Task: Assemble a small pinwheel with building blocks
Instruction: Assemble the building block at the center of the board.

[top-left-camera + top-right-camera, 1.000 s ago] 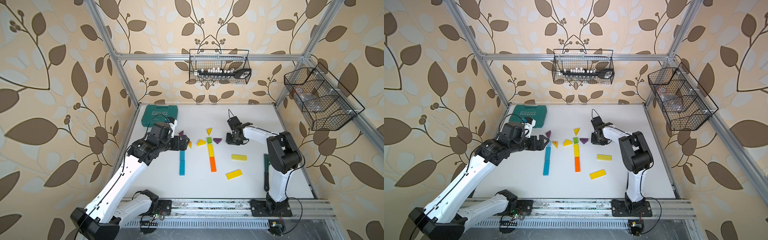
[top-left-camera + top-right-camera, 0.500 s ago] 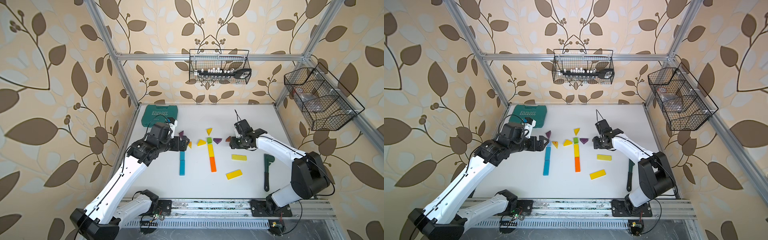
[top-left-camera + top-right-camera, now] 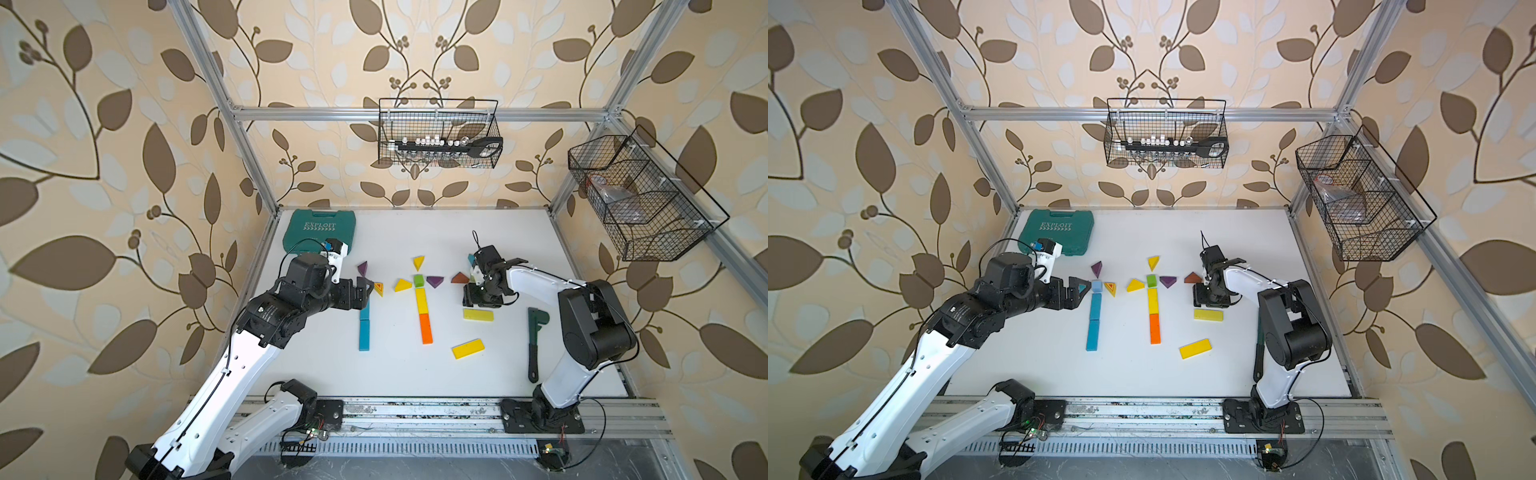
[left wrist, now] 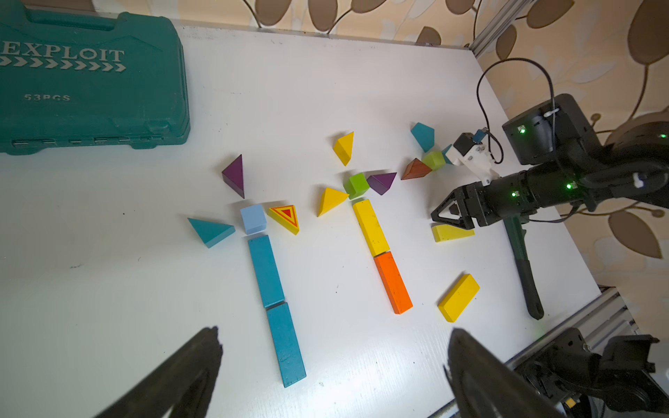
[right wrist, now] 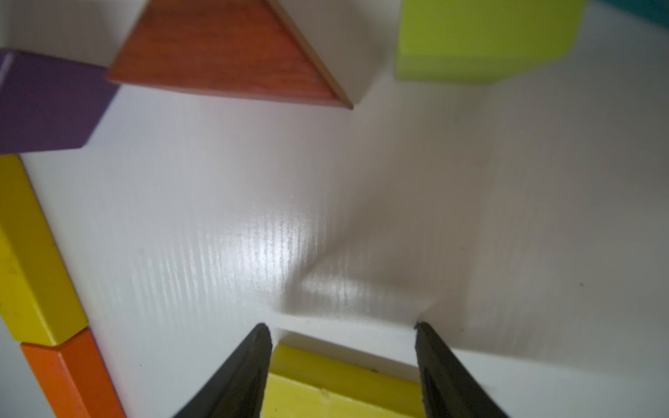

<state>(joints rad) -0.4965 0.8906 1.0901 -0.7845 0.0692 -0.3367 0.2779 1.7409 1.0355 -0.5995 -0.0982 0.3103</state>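
Note:
Building blocks lie flat on the white table. A green cube (image 3: pixel 418 280) has yellow and purple wedges round it, with a yellow bar (image 3: pixel 421 300) and an orange bar (image 3: pixel 426 328) below. To the left, a pale blue cube (image 3: pixel 1096 286) heads two teal bars (image 3: pixel 364 328). My left gripper (image 4: pixel 333 331) is open and empty beside that cube. My right gripper (image 5: pixel 344 325) is open, its fingers either side of a loose yellow bar (image 3: pixel 478 314) and just above it. A brown wedge (image 3: pixel 459 277) and a lime cube (image 4: pixel 433 159) lie behind it.
A teal tool case (image 3: pixel 320 230) sits at the back left. A dark green wrench (image 3: pixel 534 340) lies along the right side by the right arm's base. Another yellow bar (image 3: pixel 468 348) lies toward the front. Wire baskets (image 3: pixel 438 133) hang on the walls.
My right gripper has opened and moved from beside the purple wedge toward the front, ending over the loose yellow bar. The left arm has drawn back slightly.

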